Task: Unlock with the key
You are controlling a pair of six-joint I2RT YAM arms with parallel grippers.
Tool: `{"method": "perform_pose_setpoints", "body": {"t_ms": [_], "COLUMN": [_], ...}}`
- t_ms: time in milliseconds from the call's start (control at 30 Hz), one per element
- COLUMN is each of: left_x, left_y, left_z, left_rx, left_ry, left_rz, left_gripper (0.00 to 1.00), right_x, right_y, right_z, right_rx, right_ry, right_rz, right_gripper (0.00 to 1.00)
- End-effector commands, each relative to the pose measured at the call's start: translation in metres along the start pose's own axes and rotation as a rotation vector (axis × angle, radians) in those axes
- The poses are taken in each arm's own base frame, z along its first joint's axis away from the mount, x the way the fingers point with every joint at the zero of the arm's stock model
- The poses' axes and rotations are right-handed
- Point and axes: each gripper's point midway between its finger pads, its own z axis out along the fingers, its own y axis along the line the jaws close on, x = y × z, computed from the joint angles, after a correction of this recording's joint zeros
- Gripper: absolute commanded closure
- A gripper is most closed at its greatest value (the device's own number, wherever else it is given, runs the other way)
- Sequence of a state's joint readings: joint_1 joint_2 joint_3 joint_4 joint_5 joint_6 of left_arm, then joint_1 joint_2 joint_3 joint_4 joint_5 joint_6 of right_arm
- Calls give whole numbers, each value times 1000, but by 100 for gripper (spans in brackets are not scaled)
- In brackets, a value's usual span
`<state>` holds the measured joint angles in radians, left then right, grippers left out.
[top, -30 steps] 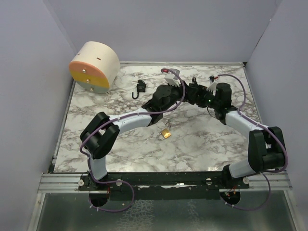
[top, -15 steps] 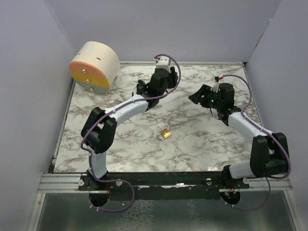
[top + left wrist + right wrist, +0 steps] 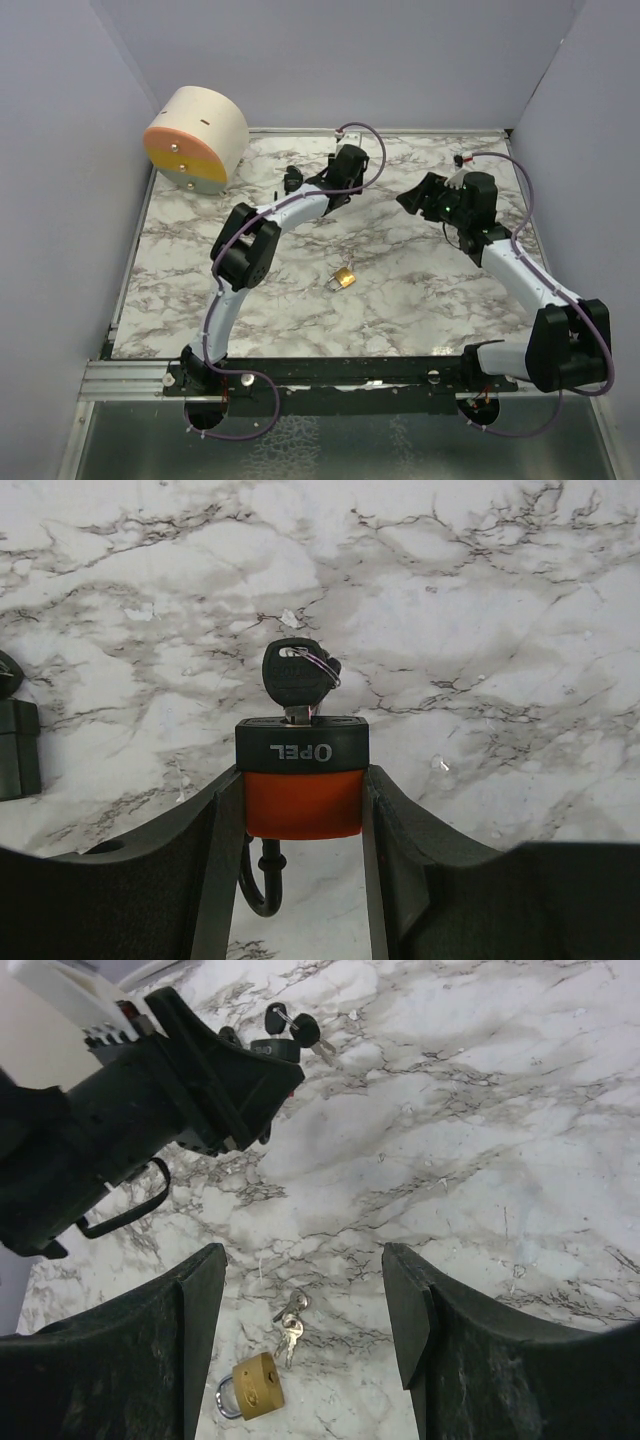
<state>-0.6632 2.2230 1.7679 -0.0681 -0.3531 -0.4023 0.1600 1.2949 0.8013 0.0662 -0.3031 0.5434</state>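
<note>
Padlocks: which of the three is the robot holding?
The orange-and-black padlock with a key in it, clamped in the left gripper. The brass padlock and the black padlock lie loose on the table.

Smooth marble-look table (image 3: 420, 290); brass padlock (image 3: 344, 277); matt plastic lock (image 3: 302, 780)

You read one word only: "OPEL", white letters, upside down in left wrist view, on black top band of orange padlock (image 3: 302, 802). Marks on key (image 3: 293, 676) and brass padlock (image 3: 258, 1385) too small for you to read.
</note>
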Motion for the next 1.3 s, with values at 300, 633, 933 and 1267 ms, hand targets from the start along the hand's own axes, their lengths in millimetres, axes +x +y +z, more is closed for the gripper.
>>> {"method": "perform_pose_setpoints", "body": {"t_ms": [300,633,933,1267], "left_x": [-3,9,17,20], "left_y": [-10,-13,-14,-13], "left_z": [42,66,73,71], "left_rx": [-11,-10,5,33], "left_ry": [-29,-14,6,25], "left_rz": [-87,-104,-128,-143], "left_gripper": [100,100,100,41], "right_x": [-29,-31,-33,-34], "right_y": [8,7,6,7], "right_z": [-13,-12,-13,-15], "right_rx": [1,1,2,1], "right_ry": [-77,-80,-83,-86], "right_rz": [-33,-30,-32,-33], "right_gripper": [36,36,36,36]}}
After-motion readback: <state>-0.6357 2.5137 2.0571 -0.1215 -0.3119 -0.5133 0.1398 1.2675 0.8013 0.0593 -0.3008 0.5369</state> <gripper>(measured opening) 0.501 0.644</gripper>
